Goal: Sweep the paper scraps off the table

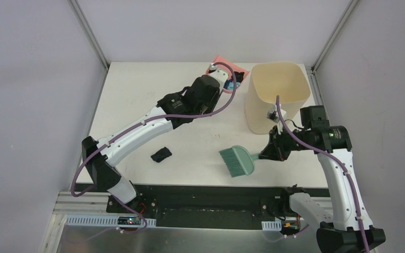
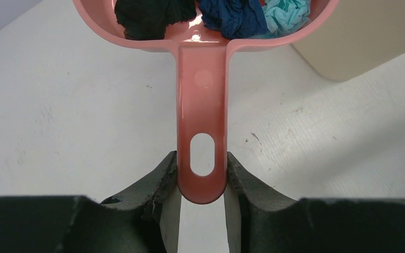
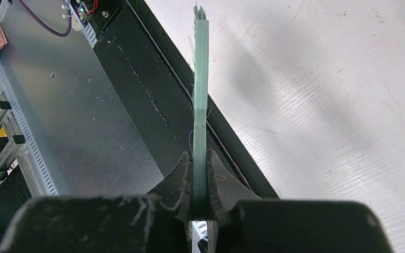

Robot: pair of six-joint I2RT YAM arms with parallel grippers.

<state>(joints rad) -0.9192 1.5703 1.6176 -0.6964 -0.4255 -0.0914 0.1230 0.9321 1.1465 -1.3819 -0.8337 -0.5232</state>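
My left gripper is shut on the handle of the pink dustpan, which it holds at the back of the table beside the beige bin. The pan holds a black scrap, a dark blue scrap and a light teal scrap. In the top view the pan is partly hidden by the left arm. One black scrap lies alone on the table near the front. My right gripper is shut on the teal hand brush, whose head is at the table's front edge.
The tall beige bin stands open-topped at the back right and also shows in the left wrist view. A black strip and a metal base plate run along the table's front edge. Grey frame posts rise at the back corners.
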